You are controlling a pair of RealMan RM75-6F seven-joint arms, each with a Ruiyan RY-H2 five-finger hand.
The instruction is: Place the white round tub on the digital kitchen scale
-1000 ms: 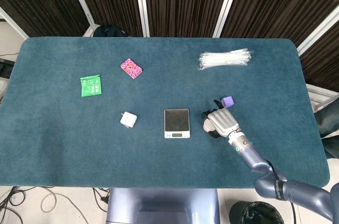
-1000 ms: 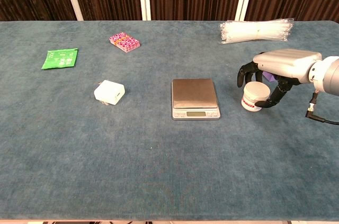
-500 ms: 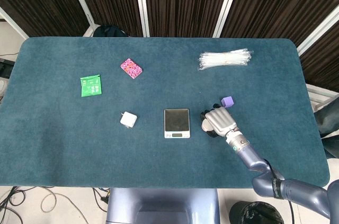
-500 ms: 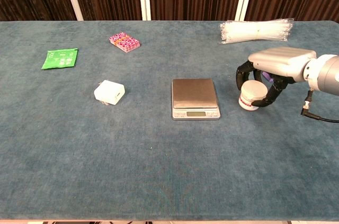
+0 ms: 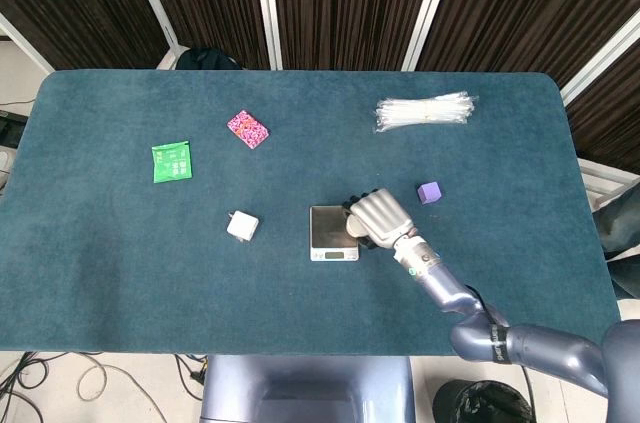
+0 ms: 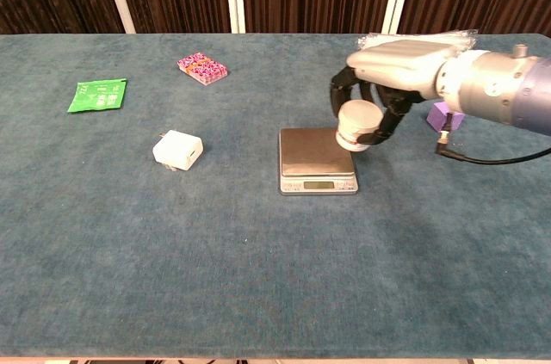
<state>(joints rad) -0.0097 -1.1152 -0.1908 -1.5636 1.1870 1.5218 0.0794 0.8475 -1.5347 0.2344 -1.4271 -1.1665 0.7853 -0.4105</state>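
My right hand (image 6: pixel 389 67) grips the white round tub (image 6: pixel 356 126) from the side and holds it in the air over the right edge of the digital kitchen scale (image 6: pixel 315 159). The tub is clear of the steel platform. In the head view the tub's lid shows beside the right hand (image 5: pixel 376 215), which overlaps the right side of the scale (image 5: pixel 331 232). My left hand shows in neither view.
A white charger block (image 6: pixel 178 150) lies left of the scale. A purple cube (image 6: pixel 448 114) sits to the right, behind my forearm. A pink packet (image 6: pixel 202 68), a green packet (image 6: pixel 97 95) and a bundle of clear plastic strips (image 6: pixel 418 45) lie further back.
My right hand has lifted the tub off the table and carried it left, from beside the purple cube to above the scale's right edge. The purple cube is now uncovered.
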